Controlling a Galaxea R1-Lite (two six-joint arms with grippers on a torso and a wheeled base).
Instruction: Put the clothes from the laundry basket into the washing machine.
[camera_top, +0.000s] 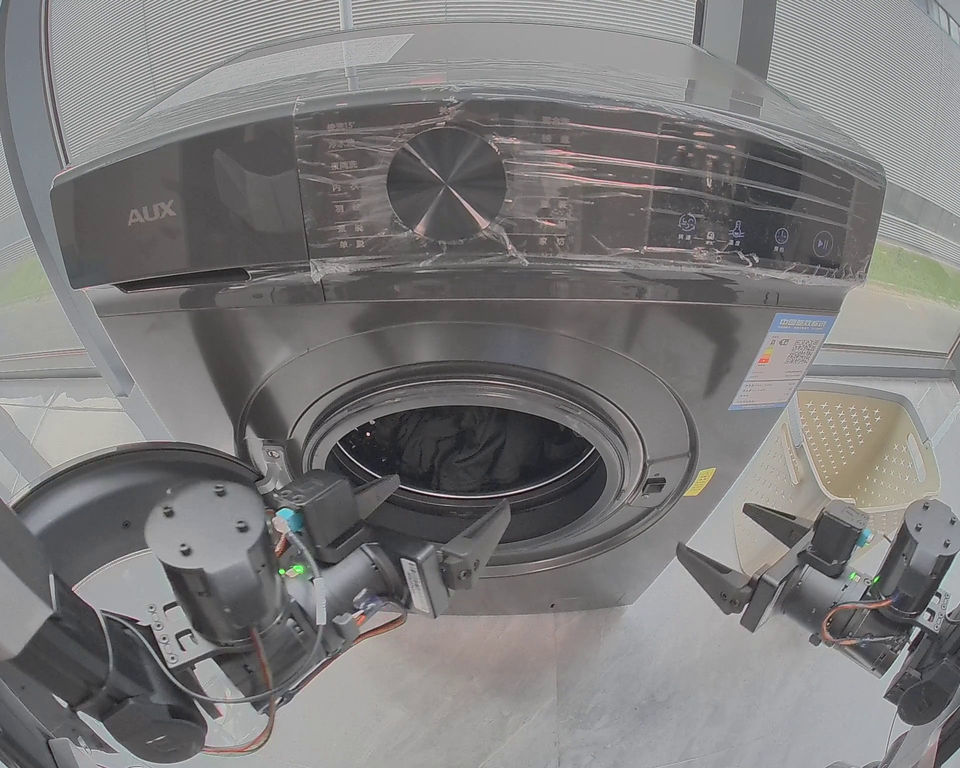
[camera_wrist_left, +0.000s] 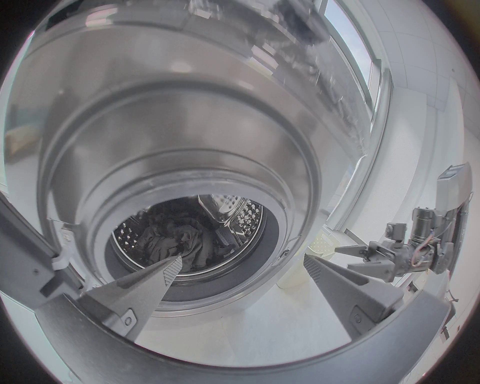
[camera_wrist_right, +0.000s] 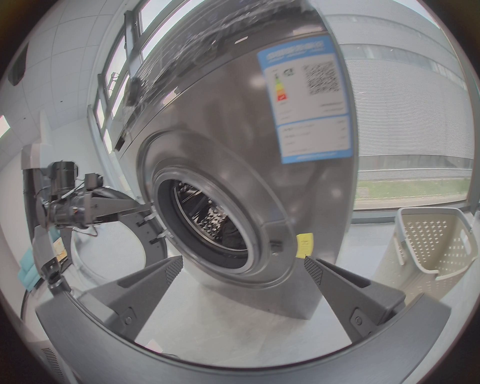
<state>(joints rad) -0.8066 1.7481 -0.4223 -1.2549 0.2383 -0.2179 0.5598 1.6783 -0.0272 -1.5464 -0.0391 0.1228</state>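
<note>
The grey washing machine (camera_top: 450, 330) stands in front of me with its round door (camera_top: 90, 510) swung open to the left. Dark clothes (camera_top: 465, 445) lie inside the drum, also visible as dark clothes (camera_wrist_left: 172, 245) in the left wrist view. My left gripper (camera_top: 445, 500) hangs open just below and in front of the drum opening, nothing between its fingers. My right gripper (camera_top: 735, 550) is open and empty, low at the right, between the machine and the beige laundry basket (camera_top: 860, 450). The basket (camera_wrist_right: 435, 245) stands on the floor right of the machine; no clothes show in it.
The pale floor (camera_top: 560, 680) spreads in front of the machine. Windows and a wall run behind and to the right. The open door takes up the room at the lower left beside my left arm.
</note>
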